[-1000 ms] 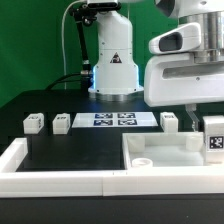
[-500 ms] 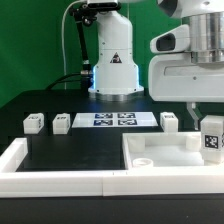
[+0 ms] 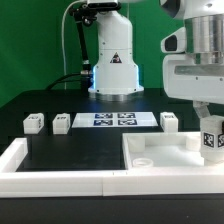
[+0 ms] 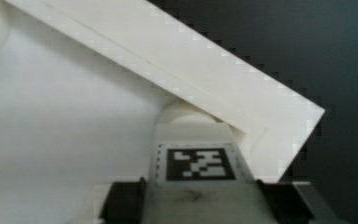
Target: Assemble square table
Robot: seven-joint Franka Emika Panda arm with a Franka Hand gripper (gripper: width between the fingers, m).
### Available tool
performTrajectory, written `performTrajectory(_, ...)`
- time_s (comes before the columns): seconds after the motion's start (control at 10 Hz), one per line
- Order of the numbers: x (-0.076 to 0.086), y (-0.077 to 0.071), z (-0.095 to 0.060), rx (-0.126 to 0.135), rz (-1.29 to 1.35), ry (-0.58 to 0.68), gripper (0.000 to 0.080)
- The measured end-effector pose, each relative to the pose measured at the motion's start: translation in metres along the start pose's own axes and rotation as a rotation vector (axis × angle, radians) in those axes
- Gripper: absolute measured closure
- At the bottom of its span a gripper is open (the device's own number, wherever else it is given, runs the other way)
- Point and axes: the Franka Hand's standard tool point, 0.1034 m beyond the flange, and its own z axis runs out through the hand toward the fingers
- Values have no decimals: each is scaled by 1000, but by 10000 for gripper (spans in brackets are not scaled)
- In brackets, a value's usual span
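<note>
Exterior view: the gripper [image 3: 211, 128] holds a leg block [image 3: 212, 141] upright over the square table slab [image 3: 160, 152], at the exterior view's right of the counter [image 3: 70, 150] — probably to seat it at a corner. Wrist view: the fingers [image 4: 130, 203] pinch the block's sides — tag left showing.

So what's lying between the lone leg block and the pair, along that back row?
The marker board lies flat between them, as the exterior view shows.
</note>
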Motion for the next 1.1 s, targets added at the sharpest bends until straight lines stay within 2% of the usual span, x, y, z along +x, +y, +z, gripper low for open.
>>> performTrajectory(0.1,0,0,0,0,-4,0,508)
performTrajectory(0.3,0,0,0,0,-80,0,262)
performTrajectory(0.4,2,0,0,2,-104,0,262)
performTrajectory(0.5,3,0,-1,3,-181,1,175)
performTrajectory(0.6,5,1,-1,3,-267,1,155)
performTrajectory(1.1,0,-1,0,3,-695,4,150)
